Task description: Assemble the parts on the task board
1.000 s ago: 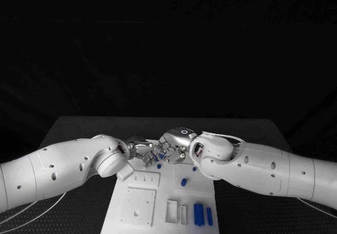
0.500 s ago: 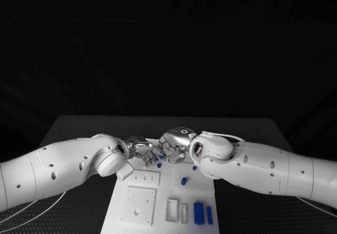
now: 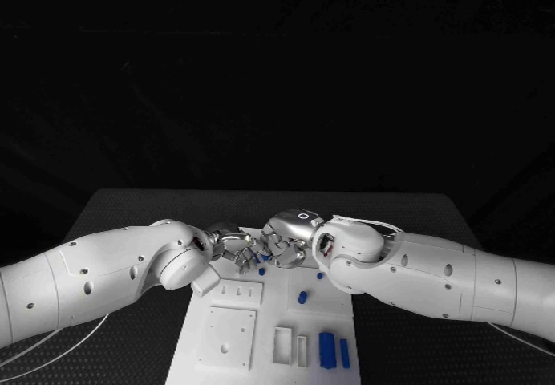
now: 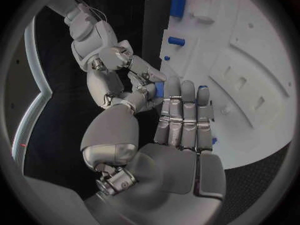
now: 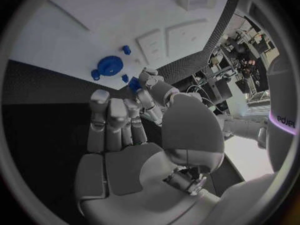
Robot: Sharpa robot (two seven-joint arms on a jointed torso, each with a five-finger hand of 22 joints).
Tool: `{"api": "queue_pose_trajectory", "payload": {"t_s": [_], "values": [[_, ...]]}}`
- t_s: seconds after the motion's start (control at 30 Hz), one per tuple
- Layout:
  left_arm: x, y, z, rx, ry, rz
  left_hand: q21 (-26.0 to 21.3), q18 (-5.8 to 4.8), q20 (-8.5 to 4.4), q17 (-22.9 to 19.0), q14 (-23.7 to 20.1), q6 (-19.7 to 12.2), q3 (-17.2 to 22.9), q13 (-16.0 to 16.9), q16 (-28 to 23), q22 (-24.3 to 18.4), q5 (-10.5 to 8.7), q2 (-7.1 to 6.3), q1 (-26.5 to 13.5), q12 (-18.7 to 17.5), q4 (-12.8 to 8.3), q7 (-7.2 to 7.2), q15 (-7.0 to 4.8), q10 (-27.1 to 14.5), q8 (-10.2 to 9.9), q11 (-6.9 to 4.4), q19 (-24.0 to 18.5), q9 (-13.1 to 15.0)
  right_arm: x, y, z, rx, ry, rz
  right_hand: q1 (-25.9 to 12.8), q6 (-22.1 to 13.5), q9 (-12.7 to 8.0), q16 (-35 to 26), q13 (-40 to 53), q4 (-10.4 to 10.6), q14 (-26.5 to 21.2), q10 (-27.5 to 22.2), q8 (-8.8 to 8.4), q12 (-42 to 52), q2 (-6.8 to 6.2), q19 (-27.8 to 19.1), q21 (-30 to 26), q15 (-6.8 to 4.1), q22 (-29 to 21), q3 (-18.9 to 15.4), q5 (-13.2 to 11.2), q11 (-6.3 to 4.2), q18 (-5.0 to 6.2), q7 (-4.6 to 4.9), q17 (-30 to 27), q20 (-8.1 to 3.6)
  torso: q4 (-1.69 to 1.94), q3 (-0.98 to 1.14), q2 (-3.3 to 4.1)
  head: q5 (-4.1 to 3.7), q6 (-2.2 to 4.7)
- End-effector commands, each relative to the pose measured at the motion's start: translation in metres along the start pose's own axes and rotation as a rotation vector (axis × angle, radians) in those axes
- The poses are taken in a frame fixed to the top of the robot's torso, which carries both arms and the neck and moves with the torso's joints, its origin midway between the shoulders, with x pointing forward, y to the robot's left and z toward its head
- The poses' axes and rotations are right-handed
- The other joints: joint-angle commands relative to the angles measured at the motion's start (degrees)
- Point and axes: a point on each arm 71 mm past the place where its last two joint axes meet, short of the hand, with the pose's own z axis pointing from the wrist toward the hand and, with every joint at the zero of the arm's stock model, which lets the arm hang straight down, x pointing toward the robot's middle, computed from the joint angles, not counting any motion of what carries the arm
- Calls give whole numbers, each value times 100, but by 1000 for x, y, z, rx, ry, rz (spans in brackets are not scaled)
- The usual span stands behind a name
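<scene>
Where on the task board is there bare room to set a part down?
Bare room lies mid task board, between the recessed plates and the short blue peg. The far end is crowded: left hand and right hand meet there.

task board [image 3: 232, 337]: on the counter [image 3: 127, 210], before me;
parts [image 3: 327, 351]: on its near right;
my robot hands: meeting over its far end
</scene>
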Motion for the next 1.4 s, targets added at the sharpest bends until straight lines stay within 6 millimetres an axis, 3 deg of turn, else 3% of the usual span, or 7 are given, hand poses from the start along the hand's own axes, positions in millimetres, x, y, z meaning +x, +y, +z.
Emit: {"api": "queue_pose_trajectory", "payload": {"t_s": [0.03,0.27,0.77,0.93,1.03,1.13,1.4], "values": [[-3,1,0,2,-24,-2,37,-114,-309,13,52,52,55,12,28,12,43,209,124,-2,-94,-14,-16,156,32,-99,-40,21,0,1,0,-10,3,29,-303,-8,1,-52,-18,76,-56,-109,-24,-72,-271,0,14,11,-7,-262,42,36,254,211,-11,24,3,1,-2,9,-4],[-7,3,-1,-5,-36,7,68,-119,-330,30,97,110,63,19,61,23,81,206,104,4,-172,-41,-37,226,51,-123,-33,71,2,-4,-2,4,7,31,-554,-131,-38,-115,-33,122,-139,-227,-105,-140,-371,-94,-64,36,-34,-731,140,69,254,251,-13,7,2,6,0,22,-6],[-7,5,-3,-12,-19,31,98,-130,-347,22,149,149,91,-7,57,35,129,185,107,-46,-233,-60,-54,294,56,-138,-38,115,1,-13,-4,35,-10,32,-551,-146,-47,-125,-36,142,-145,-241,-120,-146,-358,-99,-82,35,-45,-819,199,70,254,254,-9,-8,-9,7,2,21,11],[-9,6,-4,1,-35,80,108,-131,-352,21,159,153,101,-12,57,39,124,173,123,-57,-249,-62,-58,309,54,-143,-37,125,-1,-31,-9,78,-41,34,-540,-416,-114,-183,-46,147,-216,-350,-274,-189,-430,-164,-146,104,-67,-904,305,147,254,337,-14,7,6,0,-3,28,4],[-15,8,-5,8,-60,139,120,-132,-359,18,173,171,113,-18,54,43,133,140,146,-71,-265,-69,-63,336,56,-143,-33,138,-2,-44,-13,103,-60,33,-520,-838,-205,-205,-46,86,-261,-428,-499,-195,-490,-215,-181,217,-73,-1025,489,271,254,469,-9,30,5,3,-1,58,0],[-21,12,-8,3,-92,212,143,-132,-370,11,208,201,129,-36,44,46,177,79,178,-110,-275,-80,-72,391,53,-148,-18,158,-5,-60,-20,137,-96,42,-489,-861,-198,-210,-52,83,-281,-460,-498,-175,-474,-235,-200,272,-76,-1079,635,320,254,515,-1,57,3,10,-2,93,-1],[-15,16,-19,-66,-71,472,186,-127,-394,12,280,259,143,-57,49,48,296,12,232,-168,-288,-100,-97,490,48,-175,23,191,-19,-100,-29,231,-183,98,-418,-834,-177,-206,-86,117,-274,-451,-463,-140,-451,-219,-205,268,-76,-1099,936,316,254,511,7,77,0,8,-16,183,-39]]}}
